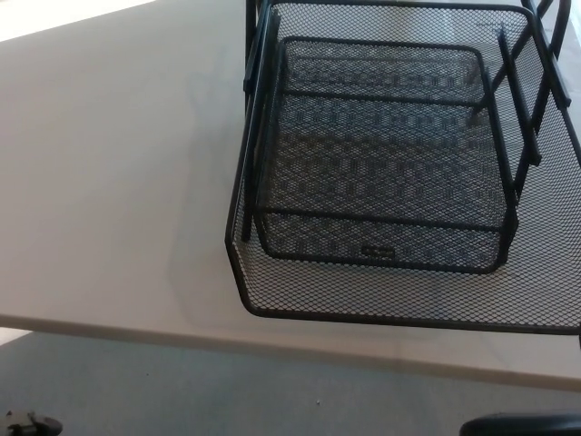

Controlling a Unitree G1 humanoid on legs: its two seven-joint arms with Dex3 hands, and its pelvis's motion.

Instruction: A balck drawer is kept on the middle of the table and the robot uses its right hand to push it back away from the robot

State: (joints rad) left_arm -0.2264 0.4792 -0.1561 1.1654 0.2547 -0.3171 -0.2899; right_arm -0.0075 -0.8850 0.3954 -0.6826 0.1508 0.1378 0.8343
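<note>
The black mesh drawer (381, 163) carries a small dark label plate (375, 251) on the front wall of its inner tray; there is writing on it, but it is too small and blurred to read. No other lettering shows anywhere.

The drawer sits on the pale surface (109, 182), toward the right half of the head view. It is a stacked wire-mesh unit: a wider lower tray (363, 295) juts forward toward the robot, and a smaller upper tray (381, 136) rests above it inside a frame of thin black bars (513, 118). The top of the unit is cut off by the upper edge of the picture and its right side runs out past the right edge, so its full shape cannot be seen. The mesh layers overlap, which makes it hard to tell where one tray's floor ends and the next begins.

At the bottom right corner a dark rounded shape (522, 424) pokes in, below the near edge of the surface and apart from the drawer. It is probably part of the robot's right arm or hand, but too little shows to tell, and whether its fingers are open or closed cannot be told. Only a small part of the left hand shows.

The front rim of the lower tray lies close to the near edge of the surface. To the left of the drawer the surface is broad and bare. Below the edge lies grey floor (227, 391), with a small dark part of the left hand at the bottom left corner.
</note>
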